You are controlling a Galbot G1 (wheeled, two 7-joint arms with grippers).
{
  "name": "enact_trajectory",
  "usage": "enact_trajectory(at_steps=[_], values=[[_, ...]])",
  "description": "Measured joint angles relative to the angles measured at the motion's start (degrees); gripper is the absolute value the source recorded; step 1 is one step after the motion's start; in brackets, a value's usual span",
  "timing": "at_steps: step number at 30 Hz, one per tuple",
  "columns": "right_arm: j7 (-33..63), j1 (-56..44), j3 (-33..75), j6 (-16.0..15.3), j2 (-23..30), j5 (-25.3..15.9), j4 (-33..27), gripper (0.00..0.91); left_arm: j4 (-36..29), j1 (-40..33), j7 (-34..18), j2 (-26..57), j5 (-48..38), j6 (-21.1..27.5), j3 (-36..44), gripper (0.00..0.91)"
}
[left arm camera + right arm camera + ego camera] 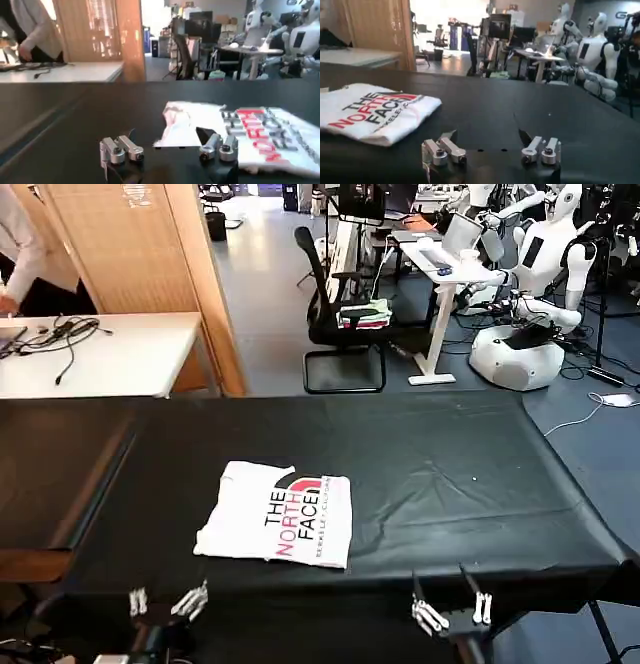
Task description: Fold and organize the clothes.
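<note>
The white T-shirt (277,515) lies folded into a rough square on the black table (450,474), print side up with black-and-red "THE NORTH FACE" lettering. My left gripper (168,602) hangs open at the table's near edge, just in front of and left of the shirt. My right gripper (450,596) is open at the near edge, well to the right of the shirt. In the left wrist view the shirt (250,132) sits just beyond the open left gripper (170,137). The right wrist view has the shirt (375,112) off to one side of the open right gripper (487,135). Nothing is held.
A white desk (100,359) with cables stands at the back left beside a wooden partition (150,244). Behind the table are an office chair (340,314) with folded fabric on it and a white robot (530,314). The black table drops off at its right edge.
</note>
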Motion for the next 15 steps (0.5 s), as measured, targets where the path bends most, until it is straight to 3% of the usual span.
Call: enact_trajectory(at_steps=[15], values=[[0.3,-3.9,0.2,-0.3,-0.1,0.2,2.0,0.878,-1.3,4.4,0.4,0.1,-0.9,1.5,-2.3,0.878]])
